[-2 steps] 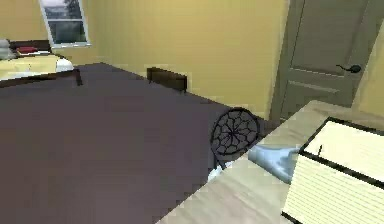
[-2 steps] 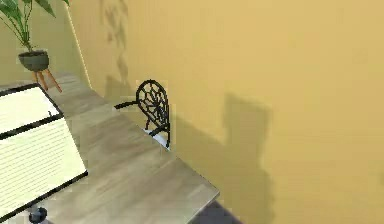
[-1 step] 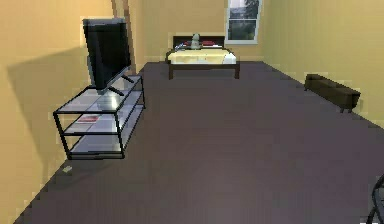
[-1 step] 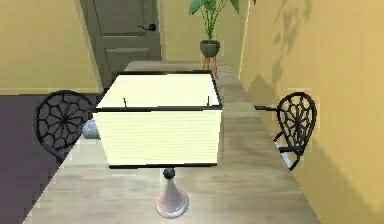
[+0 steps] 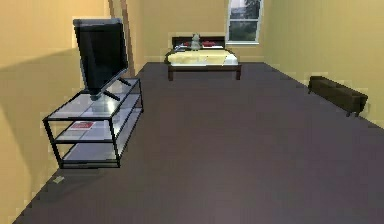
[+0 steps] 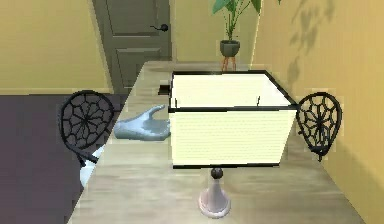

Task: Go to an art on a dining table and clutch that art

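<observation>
One art piece (image 6: 143,126), pale blue-grey & shaped like an open hand, lies on the dining table (image 6: 120,195), toward the table's left edge in the arm side view. Looks like a hard cast sculpture: stiff, smooth so prob. slippery, middling weight, w/ thin outstretched digits that are likely the fragile bit. Best hold, I'd judge: across the thick palm or wrist end, not the tips. Gripper's fingers: can't tell whether apart, together or on anything.

Just beside the art, on its right in that view, sits a big cream lamp shade (image 6: 232,130) w/ dark frame; whether they touch, can't tell. The shade would crowd any approach from that side. Lamp foot (image 6: 215,200) stands nearer the bottom edge. Black wire-back chair (image 6: 88,118) is close at the table's left, second chair (image 6: 320,120) at its right. Beyond: grey door (image 6: 145,35), potted plant (image 6: 232,30).

Arm side view carries table, art & lamp. Forward view gives a diff. part of the house: TV (image 5: 98,52) on a glass-shelf stand (image 5: 95,125), bed (image 5: 204,62) under a window (image 5: 244,18), low dark bench (image 5: 338,94), open dark floor (image 5: 230,150).
</observation>
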You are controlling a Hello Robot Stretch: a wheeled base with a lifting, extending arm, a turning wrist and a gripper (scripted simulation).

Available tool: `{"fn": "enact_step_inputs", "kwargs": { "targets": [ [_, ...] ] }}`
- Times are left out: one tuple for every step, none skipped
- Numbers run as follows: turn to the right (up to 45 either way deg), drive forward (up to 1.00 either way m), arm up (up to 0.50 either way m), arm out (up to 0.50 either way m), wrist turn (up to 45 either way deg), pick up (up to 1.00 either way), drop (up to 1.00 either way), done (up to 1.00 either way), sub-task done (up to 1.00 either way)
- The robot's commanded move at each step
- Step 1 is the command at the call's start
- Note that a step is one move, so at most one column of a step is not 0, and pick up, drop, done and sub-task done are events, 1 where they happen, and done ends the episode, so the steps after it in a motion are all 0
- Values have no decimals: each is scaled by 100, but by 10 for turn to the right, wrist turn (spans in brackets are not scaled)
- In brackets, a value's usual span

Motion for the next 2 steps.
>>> {"fn": "enact_step_inputs", "kwargs": {
  "targets": [
    [0, 0, 50, 0, 0, 0, 0, 0, 0],
    [0, 0, 38, 0, 0, 0, 0, 0, 0]
  ]
}}
